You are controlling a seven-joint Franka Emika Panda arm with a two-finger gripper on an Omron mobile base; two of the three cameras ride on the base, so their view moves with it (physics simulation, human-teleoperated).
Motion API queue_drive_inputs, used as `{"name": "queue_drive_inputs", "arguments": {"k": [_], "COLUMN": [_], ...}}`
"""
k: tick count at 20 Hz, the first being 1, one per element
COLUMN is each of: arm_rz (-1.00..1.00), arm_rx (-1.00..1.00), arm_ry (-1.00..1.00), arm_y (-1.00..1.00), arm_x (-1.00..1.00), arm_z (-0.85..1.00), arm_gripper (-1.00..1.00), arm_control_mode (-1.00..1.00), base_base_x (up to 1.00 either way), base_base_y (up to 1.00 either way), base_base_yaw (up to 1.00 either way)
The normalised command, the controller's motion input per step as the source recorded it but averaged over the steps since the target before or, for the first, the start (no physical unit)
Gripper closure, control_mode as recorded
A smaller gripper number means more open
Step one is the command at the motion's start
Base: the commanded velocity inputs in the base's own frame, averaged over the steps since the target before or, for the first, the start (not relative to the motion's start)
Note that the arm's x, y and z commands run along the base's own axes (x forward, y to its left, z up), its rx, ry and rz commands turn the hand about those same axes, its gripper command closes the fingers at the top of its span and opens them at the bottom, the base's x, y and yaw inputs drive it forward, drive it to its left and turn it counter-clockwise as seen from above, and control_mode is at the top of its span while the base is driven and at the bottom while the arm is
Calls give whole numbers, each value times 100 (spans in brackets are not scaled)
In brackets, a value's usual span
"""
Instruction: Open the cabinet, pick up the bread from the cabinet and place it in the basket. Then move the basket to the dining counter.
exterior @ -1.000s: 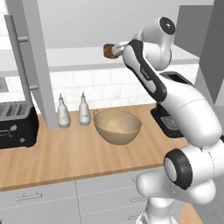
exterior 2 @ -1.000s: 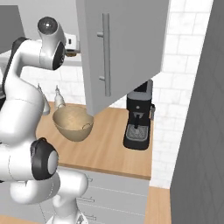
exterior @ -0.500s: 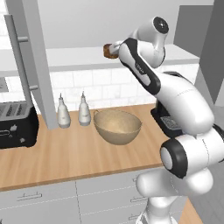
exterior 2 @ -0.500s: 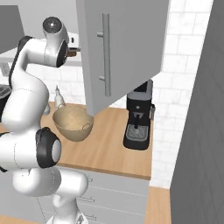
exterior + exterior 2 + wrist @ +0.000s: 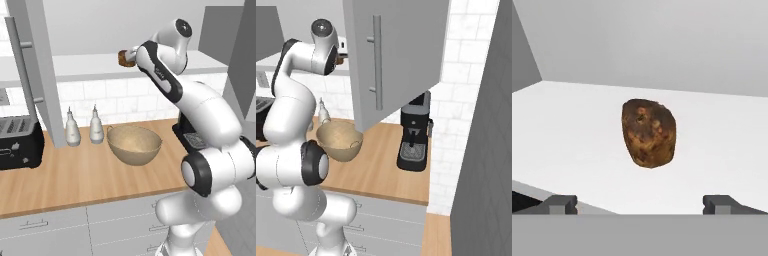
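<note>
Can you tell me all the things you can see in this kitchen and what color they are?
bread: 1, dark brown, on the white cabinet shelf
cabinet: 1, light grey, doors open, above the worktop
basket: 1, tan, on the wooden worktop
bottles: 2, white, left of the basket by the tiles
toaster: 1, black, far left of the worktop
coffee machine: 1, black, right end of the worktop
gripper: 1, dark fingertips apart, facing the bread

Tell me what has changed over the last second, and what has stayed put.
The arm has shifted slightly, its hand staying up at the cabinet shelf beside the bread. The gripper is open, fingertips wide apart and short of the bread, so nothing has been taken hold of. The bread remains on the shelf. The basket, bottles, toaster and coffee machine are unmoved.
</note>
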Motion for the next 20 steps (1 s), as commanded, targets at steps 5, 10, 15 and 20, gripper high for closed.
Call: {"name": "queue_drive_inputs", "arguments": {"k": [5,10,15,20], "arm_rz": [1,0,0,0], "arm_rx": [0,0,0,0], "arm_ry": [0,0,0,0], "arm_y": [1,4,7,1], "arm_x": [26,25,23,32], "arm_z": [-9,-5,-1,0], "arm_gripper": [-100,-100,-100,-100], "arm_control_mode": [-100,-100,-100,-100], "base_base_x": [0,0,0,0], "base_base_y": [0,0,0,0], "base_base_yaw": [0,0,0,0]}}
